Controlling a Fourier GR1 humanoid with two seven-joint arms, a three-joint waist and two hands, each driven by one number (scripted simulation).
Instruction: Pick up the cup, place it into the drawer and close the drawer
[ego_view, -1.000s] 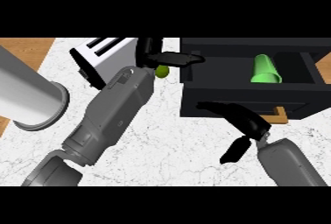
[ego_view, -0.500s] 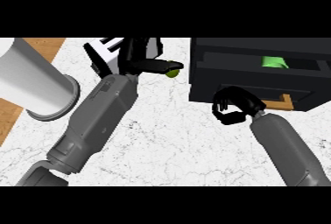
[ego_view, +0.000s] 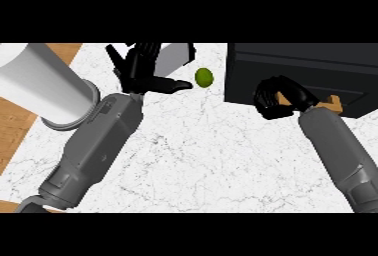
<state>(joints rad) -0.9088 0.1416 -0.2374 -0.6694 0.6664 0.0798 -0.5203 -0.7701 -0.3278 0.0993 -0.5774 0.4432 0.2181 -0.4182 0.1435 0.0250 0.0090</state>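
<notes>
Firstly, right hand (ego_view: 279, 97): fingers curled in, set against the front of the black drawer (ego_view: 310, 65) at its wooden handle (ego_view: 336, 103). A sliver of the handle shows between the fingers; whether they close round it cannot be told. Its grey forearm slants in from the lower right.

Left hand (ego_view: 140, 67): open, fingers straight and pointing away, thumb stretched sideways to the right. It holds nothing. Its forearm rises from the lower left corner.

Small green rounded item (ego_view: 204, 77): lies on the counter just beside the left thumb's tip, apart from it, between the left hand and the drawer.

Cup: not visible; the drawer front sits flush with its cabinet and hides the inside.

Counter (ego_view: 214, 150): white marble with fine grey veins, under both arms.

White cylinder (ego_view: 44, 85): large, tilted, at the left edge.

Pale grey block (ego_view: 176, 54): behind the left hand, partly hidden.

Brown wood surface (ego_view: 15, 125): beyond the counter's left edge.
</notes>
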